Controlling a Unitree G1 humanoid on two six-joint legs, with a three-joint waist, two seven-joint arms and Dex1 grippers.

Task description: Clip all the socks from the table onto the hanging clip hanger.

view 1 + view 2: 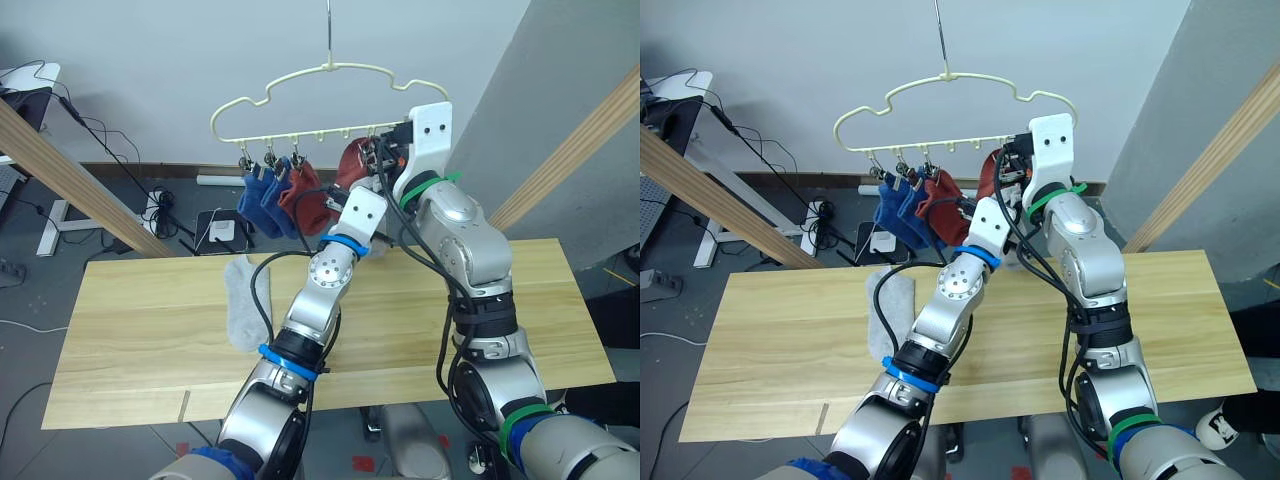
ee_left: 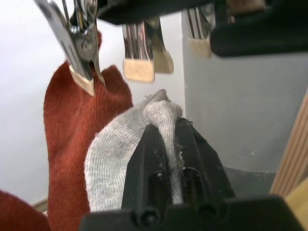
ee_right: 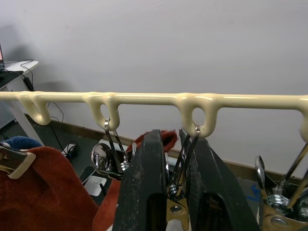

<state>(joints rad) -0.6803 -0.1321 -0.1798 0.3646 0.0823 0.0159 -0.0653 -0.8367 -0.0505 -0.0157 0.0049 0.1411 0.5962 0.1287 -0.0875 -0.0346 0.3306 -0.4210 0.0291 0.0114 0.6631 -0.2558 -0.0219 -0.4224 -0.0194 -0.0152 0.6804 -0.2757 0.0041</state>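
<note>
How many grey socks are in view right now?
2: one grey sock lies flat on the table; the other is pinched in the left gripper just under the hanger's clips.

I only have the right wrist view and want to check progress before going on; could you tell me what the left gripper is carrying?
Observer: The left gripper is shut on a light grey sock, held up just under the clips.
Operator: Thank you. Are any socks left on the table?
Observer: Yes, one light grey sock lies flat on the table, on the robot's left.
Operator: And how many hang already?
Observer: Two blue socks and two rust red socks hang from the clip hanger.
</note>
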